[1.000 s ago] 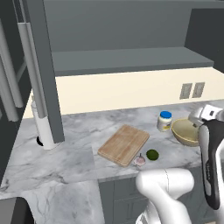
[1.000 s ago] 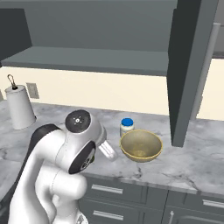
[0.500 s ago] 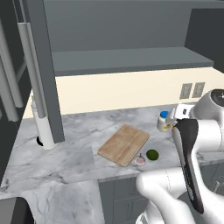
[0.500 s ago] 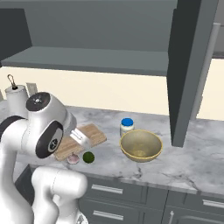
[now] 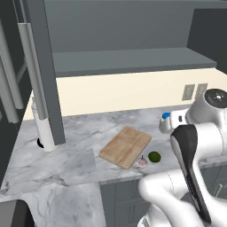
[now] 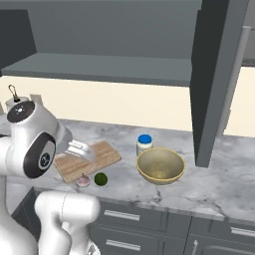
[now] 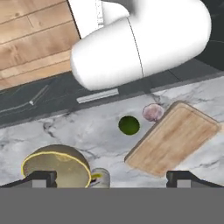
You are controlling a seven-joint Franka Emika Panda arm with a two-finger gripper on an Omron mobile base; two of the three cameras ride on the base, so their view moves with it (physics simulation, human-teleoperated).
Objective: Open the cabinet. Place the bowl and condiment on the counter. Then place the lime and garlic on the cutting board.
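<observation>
The cabinet (image 6: 99, 45) stands open, one dark grey door (image 6: 216, 79) swung out on the right and the other door (image 5: 42, 66) swung out on the left, and its grey shelf (image 5: 133, 60) is bare. Below it runs the marble desk (image 5: 66, 155). The wooden cutting board (image 5: 126, 146) lies flat on the desk at a slant, with nothing on its surface. Just off the board's near corner, close to the desk's front edge, sit the garlic (image 5: 141, 162) and the lime (image 5: 154, 156), side by side and slightly apart, both on the marble and not on the board. Further to the right the tan bowl (image 6: 160, 165) rests upright on the desk, and the small white jar with the blue lid (image 6: 144, 143) stands just behind it, toward the wall. A white paper towel roll (image 5: 43, 128) stands at the left end of the desk, beside the left door.

The pincer (image 7: 112, 178) hangs above the desk with its jaws spread wide and nothing between them. In the hand view its two dark fingertips (image 7: 39, 178) frame the bowl, the jar, the lime, the garlic and the board from above.
</observation>
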